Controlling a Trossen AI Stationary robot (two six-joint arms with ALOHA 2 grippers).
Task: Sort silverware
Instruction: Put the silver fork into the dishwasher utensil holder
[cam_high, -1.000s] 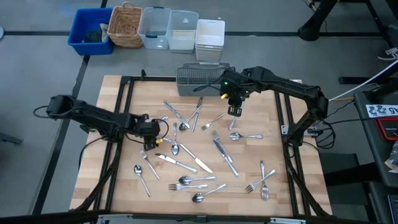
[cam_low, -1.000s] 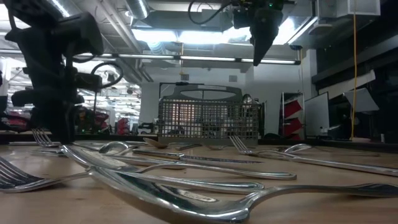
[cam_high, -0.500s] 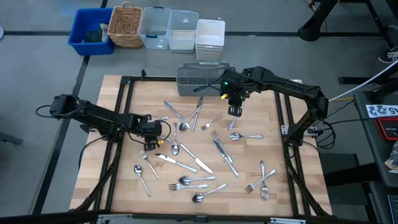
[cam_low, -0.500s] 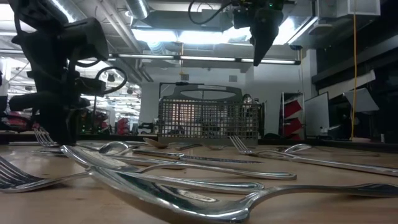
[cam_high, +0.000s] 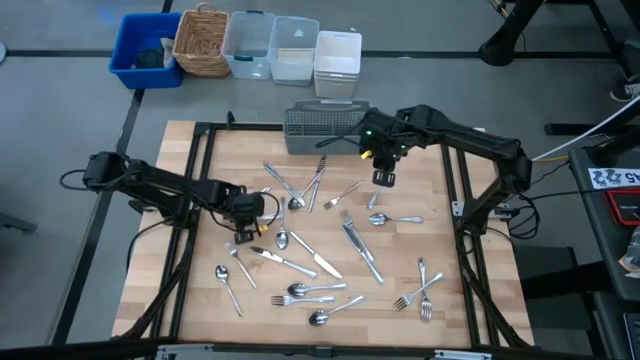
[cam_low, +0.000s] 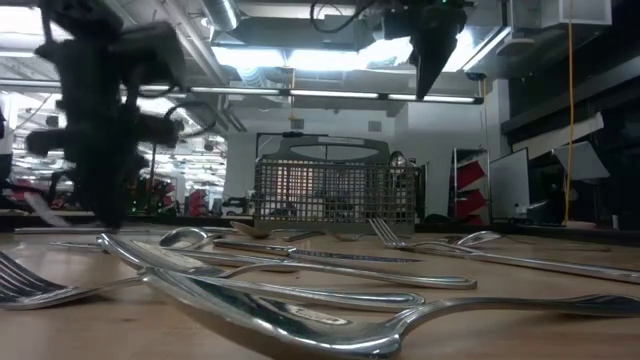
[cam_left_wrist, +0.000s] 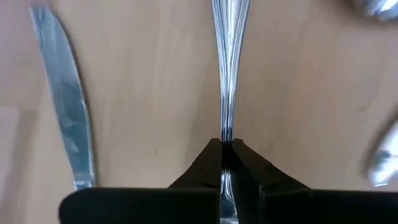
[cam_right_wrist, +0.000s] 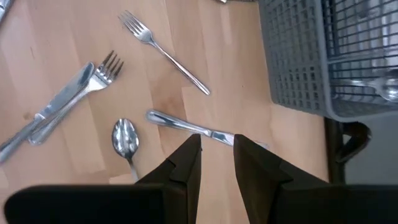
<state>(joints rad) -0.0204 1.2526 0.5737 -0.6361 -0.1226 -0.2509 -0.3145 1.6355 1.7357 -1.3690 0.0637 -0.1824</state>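
Observation:
Silverware lies scattered over the wooden table (cam_high: 200, 300): forks, spoons and knives (cam_high: 320, 262). My left gripper (cam_high: 243, 233) (cam_low: 103, 222) points down at the table's left middle, shut on one slim piece of silverware (cam_left_wrist: 229, 74). In the low view a blurred end of that piece (cam_low: 38, 208) tilts up beside the gripper. My right gripper (cam_high: 383, 178) (cam_low: 430, 75) hangs high over the far middle, open, with nothing between its fingers (cam_right_wrist: 217, 152). The grey mesh basket (cam_high: 322, 125) (cam_low: 335, 190) stands at the far edge. My left gripper pinches the thin stretch of the piece's handle (cam_left_wrist: 226, 134) between its two fingers. The fingers come steeply from above and lie across the handle. One end tilts up off the wood. Whether the whole piece is clear of the table, I cannot tell.
A knife (cam_left_wrist: 62, 112) lies next to the held piece. Under my right gripper lie a knife (cam_right_wrist: 186, 126), a spoon (cam_right_wrist: 124, 138) and forks (cam_right_wrist: 163, 53). Behind the table stand a blue bin (cam_high: 145, 50), a wicker basket (cam_high: 203, 40) and clear and white tubs (cam_high: 300, 50).
My left gripper has taken hold of the piece and shifted a little toward the table's right and up. The piece's end, flat on the wood a second ago, now tips up beside the gripper.

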